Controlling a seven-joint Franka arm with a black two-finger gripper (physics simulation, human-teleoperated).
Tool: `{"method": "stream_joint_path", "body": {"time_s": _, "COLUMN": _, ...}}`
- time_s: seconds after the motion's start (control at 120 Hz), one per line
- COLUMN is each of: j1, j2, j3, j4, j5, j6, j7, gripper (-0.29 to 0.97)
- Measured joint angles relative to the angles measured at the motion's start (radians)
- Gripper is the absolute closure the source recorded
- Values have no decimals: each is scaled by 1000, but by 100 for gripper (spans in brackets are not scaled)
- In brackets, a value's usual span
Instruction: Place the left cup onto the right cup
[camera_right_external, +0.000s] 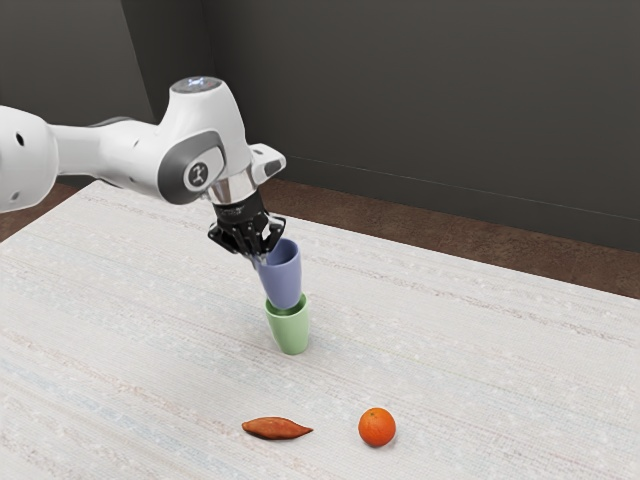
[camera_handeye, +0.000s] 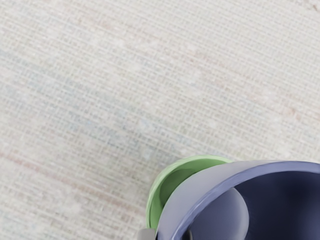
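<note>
A blue-purple cup (camera_right_external: 281, 275) sits tilted with its base inside the green cup (camera_right_external: 288, 326), which stands on the table (camera_right_external: 480, 340) near the middle. My gripper (camera_right_external: 258, 250) is at the blue cup's rim, its black fingers pinching the rim's near side from above. In the wrist view the blue cup's open mouth (camera_handeye: 250, 205) looms close under my hand, and the green cup's rim (camera_handeye: 175, 182) peeks out from beneath it.
A reddish-brown sweet potato (camera_right_external: 277, 428) and an orange (camera_right_external: 377, 427) lie toward the table's front, below the cups in the exterior view. Dark walls stand behind the table's far edge.
</note>
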Motion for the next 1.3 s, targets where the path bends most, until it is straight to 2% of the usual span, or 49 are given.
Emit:
{"method": "stream_joint_path", "body": {"time_s": 0.267, "j1": 0, "j2": 14, "j3": 0, "j4": -14, "j5": -15, "j6": 12, "j7": -20, "gripper": 78}}
{"method": "stream_joint_path", "body": {"time_s": 0.475, "j1": 0, "j2": 0, "j3": 0, "j4": -15, "j5": -23, "j6": 10, "j7": -21, "gripper": 34}}
{"method": "stream_joint_path", "body": {"time_s": 0.567, "j1": 0, "j2": -23, "j3": 0, "j4": -15, "j5": -19, "j6": 5, "j7": -21, "gripper": 22}}
{"method": "stream_joint_path", "body": {"time_s": 0.683, "j1": 0, "j2": -49, "j3": 0, "j4": -14, "j5": -15, "j6": -2, "j7": -21, "gripper": 13}}
{"method": "stream_joint_path", "body": {"time_s": 0.792, "j1": -7, "j2": -72, "j3": 4, "j4": 15, "j5": -14, "j6": -35, "j7": -20, "gripper": 8}}
{"method": "stream_joint_path", "body": {"time_s": 0.867, "j1": -11, "j2": -77, "j3": 7, "j4": 90, "j5": -8, "j6": -89, "j7": -17, "gripper": 5}}
{"method": "stream_joint_path", "body": {"time_s": 1.075, "j1": -17, "j2": -50, "j3": 9, "j4": 272, "j5": 92, "j6": -237, "j7": 46, "gripper": 2}}
{"method": "stream_joint_path", "body": {"time_s": 1.3, "j1": -15, "j2": -43, "j3": 9, "j4": 329, "j5": 149, "j6": -335, "j7": 134, "gripper": 1}}
